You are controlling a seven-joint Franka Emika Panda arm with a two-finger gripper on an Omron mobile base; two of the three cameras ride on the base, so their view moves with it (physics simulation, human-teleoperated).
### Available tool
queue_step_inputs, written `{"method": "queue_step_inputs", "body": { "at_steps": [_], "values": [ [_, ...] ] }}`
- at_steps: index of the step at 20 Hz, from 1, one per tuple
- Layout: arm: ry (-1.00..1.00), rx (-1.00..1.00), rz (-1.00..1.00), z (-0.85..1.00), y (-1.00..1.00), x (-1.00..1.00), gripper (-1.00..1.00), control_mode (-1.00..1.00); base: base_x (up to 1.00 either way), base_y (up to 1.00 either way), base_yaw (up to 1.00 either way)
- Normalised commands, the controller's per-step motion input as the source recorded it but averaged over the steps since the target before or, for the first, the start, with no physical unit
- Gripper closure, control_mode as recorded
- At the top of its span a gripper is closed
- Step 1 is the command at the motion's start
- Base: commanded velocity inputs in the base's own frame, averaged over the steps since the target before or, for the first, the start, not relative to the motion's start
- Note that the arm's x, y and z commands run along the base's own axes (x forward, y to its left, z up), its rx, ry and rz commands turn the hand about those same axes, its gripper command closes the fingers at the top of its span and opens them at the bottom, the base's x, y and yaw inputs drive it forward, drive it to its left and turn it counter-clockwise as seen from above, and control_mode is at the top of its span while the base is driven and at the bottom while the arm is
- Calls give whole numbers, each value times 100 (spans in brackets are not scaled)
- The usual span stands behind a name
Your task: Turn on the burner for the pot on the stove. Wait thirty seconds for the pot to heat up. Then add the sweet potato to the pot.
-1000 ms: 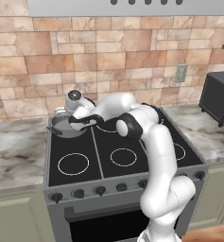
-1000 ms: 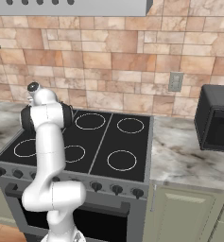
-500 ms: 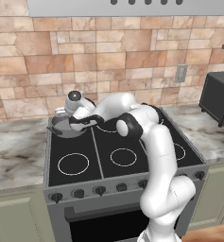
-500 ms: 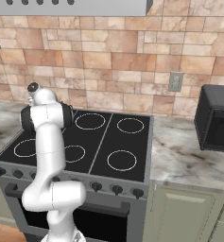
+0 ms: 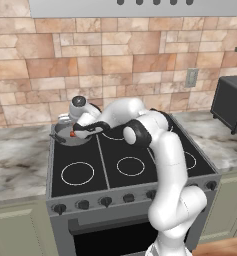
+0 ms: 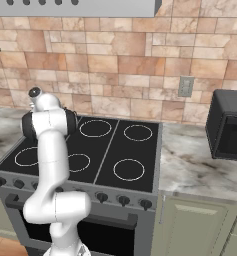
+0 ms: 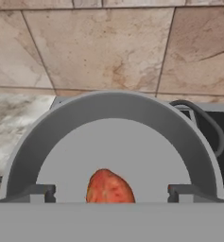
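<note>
The grey pot (image 7: 113,127) sits on the back left burner of the stove (image 5: 135,170), close to the brick wall. My gripper (image 7: 111,191) hangs over the pot with its fingertips (image 7: 38,191) spread wide, so it is open. Midway between them lies the orange-red sweet potato (image 7: 108,186), over the pot's floor and touching neither tip. From the left base view, the gripper (image 5: 81,131) is at the pot (image 5: 67,136), with the sweet potato (image 5: 72,133) a small orange spot at its tip. In the right base view the arm hides the pot on the stove (image 6: 115,150).
A row of black knobs (image 5: 105,201) runs along the stove front. A black microwave (image 5: 232,102) stands on the marble counter (image 5: 15,165) to the right. The brick wall (image 7: 108,42) rises just behind the pot. The other burner rings (image 5: 130,166) are bare.
The fingers have spread apart and no longer grip the sweet potato. The arm has barely moved over the pot.
</note>
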Motion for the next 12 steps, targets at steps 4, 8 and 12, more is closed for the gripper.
{"method": "queue_step_inputs", "body": {
  "at_steps": [4,8,12],
  "values": [
    [-7,0,-1,9,-2,-46,-100,-100,0,0,0],
    [-17,3,-4,49,0,-36,-100,-100,0,0,0],
    [-18,9,-3,51,-34,-75,-100,-100,0,0,0]
  ]
}}
